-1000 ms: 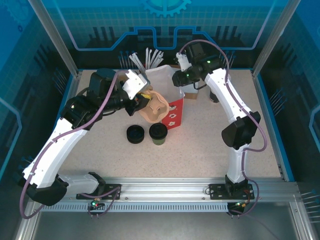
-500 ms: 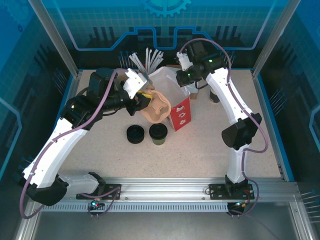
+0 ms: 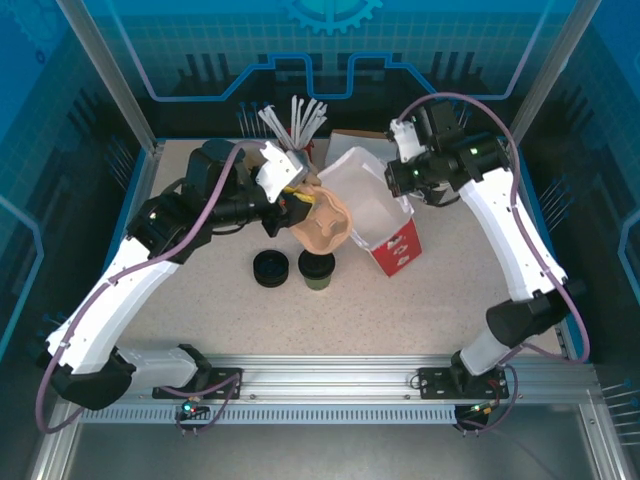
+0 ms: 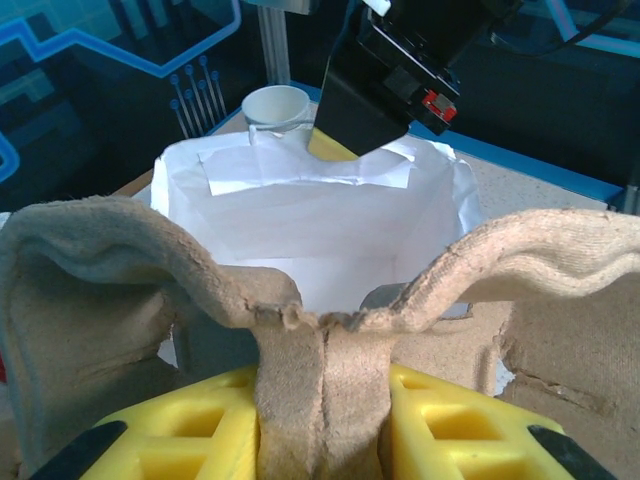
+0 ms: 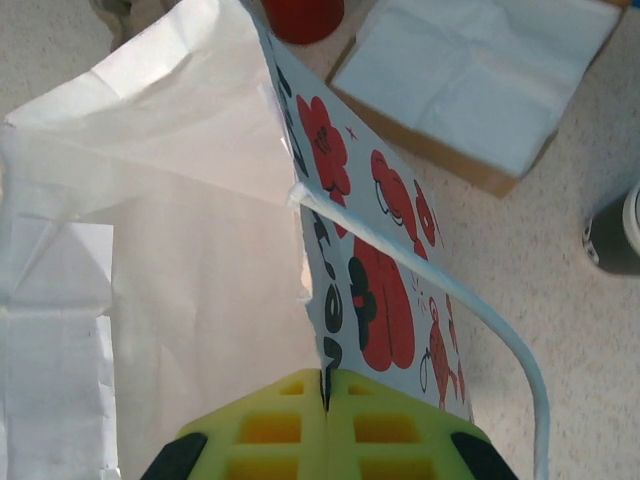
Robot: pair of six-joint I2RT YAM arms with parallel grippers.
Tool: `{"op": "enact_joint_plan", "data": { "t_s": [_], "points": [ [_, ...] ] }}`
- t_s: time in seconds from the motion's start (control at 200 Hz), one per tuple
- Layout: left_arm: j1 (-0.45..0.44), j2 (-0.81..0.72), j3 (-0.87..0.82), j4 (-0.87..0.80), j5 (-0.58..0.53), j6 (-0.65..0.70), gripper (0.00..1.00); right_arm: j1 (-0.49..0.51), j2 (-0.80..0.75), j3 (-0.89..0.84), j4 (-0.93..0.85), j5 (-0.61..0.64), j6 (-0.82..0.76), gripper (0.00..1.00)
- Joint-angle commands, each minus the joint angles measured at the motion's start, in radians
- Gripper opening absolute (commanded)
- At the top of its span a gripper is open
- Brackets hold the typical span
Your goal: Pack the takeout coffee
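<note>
Left gripper [image 4: 322, 405]: clamped on the central ridge of a tan pulp cup carrier [image 3: 322, 222], which it holds above the bench [image 3: 430, 300], just left of centre in the overhead view.
Right gripper [image 5: 325, 400]: fingers together, pinching the top edge of a paper bag [image 3: 372, 205].
Paper bag: white with a red printed side, mouth open, leaning, at the centre of the overhead view, just right of the cup carrier.
Takeout coffee [image 3: 316, 268]: upright on the bench, lidded, not gripped, directly below the cup carrier in the frame, lower left of the paper bag.
Lid stack [image 3: 271, 268]: just left of the takeout coffee.
</note>
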Motion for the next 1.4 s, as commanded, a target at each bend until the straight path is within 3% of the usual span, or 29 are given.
{"op": "enact_joint_plan", "data": {
  "t_s": [0.0, 0.29, 0.7, 1.391],
  "points": [
    [-0.032, 0.04, 0.02, 0.031, 0.004, -0.027, 0.31, -0.006, -0.09, -0.102, 0.023, 0.013, 0.039, 0.0],
    [-0.114, 0.175, 0.092, 0.041, 0.068, -0.094, 0.31, -0.006, -0.264, -0.34, 0.104, 0.022, 0.139, 0.0],
    [-0.137, 0.312, 0.124, 0.06, 0.215, -0.138, 0.31, -0.007, -0.307, -0.396, 0.131, -0.002, 0.166, 0.0],
    [-0.128, 0.468, 0.075, 0.075, 0.162, -0.005, 0.31, -0.015, -0.367, -0.449, 0.159, -0.109, 0.177, 0.0]
  ]
}}
